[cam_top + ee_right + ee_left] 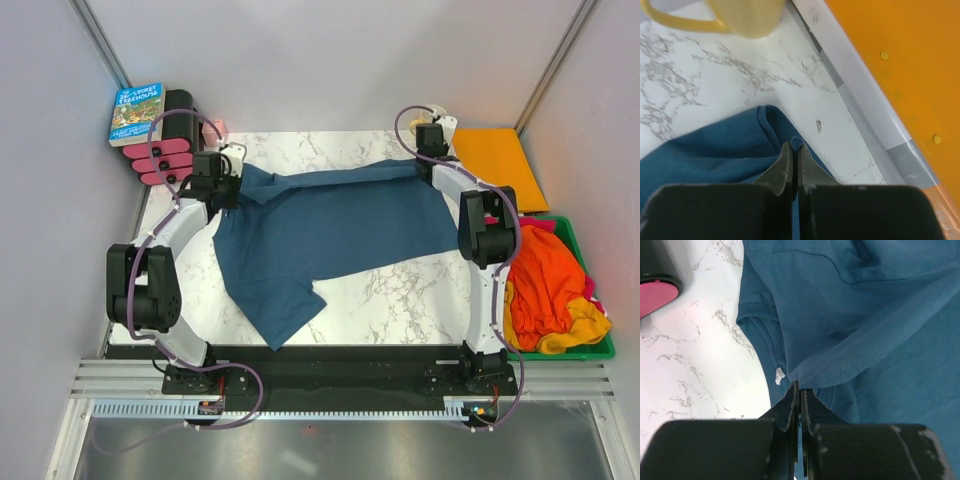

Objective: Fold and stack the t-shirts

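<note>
A dark blue t-shirt point(320, 230) lies spread on the marble table point(400, 295), one sleeve pointing toward the near left. My left gripper point(222, 172) is shut on the shirt's far left edge; the left wrist view shows its jaws point(800, 390) pinching a fold of blue fabric point(865, 340) near a white label point(779, 375). My right gripper point(428, 160) is shut on the shirt's far right corner; the right wrist view shows the jaws point(795, 150) closed on a tip of blue cloth point(715, 150). Both grippers hold the far edge stretched between them.
A green bin point(600, 345) at the right holds crumpled orange and yellow shirts point(545, 285). An orange board point(500, 165) lies at the far right. A yellow mug point(745, 15) stands near the right gripper. A book point(138, 112) and pink-black object point(165, 150) sit far left.
</note>
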You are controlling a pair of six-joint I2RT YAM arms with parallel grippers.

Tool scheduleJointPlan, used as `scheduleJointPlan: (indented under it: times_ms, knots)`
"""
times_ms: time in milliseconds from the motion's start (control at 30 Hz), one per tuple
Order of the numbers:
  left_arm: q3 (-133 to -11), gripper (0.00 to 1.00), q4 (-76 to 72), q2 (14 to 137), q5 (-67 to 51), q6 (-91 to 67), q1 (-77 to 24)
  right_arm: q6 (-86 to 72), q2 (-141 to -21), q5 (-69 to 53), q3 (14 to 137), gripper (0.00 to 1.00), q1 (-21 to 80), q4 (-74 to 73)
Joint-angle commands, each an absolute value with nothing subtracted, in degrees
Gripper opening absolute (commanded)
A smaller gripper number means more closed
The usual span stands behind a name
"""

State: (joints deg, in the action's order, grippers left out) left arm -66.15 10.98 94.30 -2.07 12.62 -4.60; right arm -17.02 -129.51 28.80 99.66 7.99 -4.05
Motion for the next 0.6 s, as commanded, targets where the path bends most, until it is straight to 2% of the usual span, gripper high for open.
scheduleJointPlan:
  times_ms: [0,500,567]
  knots:
    - [-66.18,0.02,11.95,95.62,-2.55,15.12,-4.75,-20.3,-132.1,29.62,102.91,0.0,6.86,-8.78]
    - [-66.53,0.02,20.03,97.38,-7.91,20.03,-5.45,-23.29,-134.91,28.39,108.02,0.0,5.27,-16.69]
    - [-66.62,0.04,21.35,97.56,-8.35,21.0,-5.62,-23.55,-134.83,28.48,107.93,0.05,5.36,-16.87]
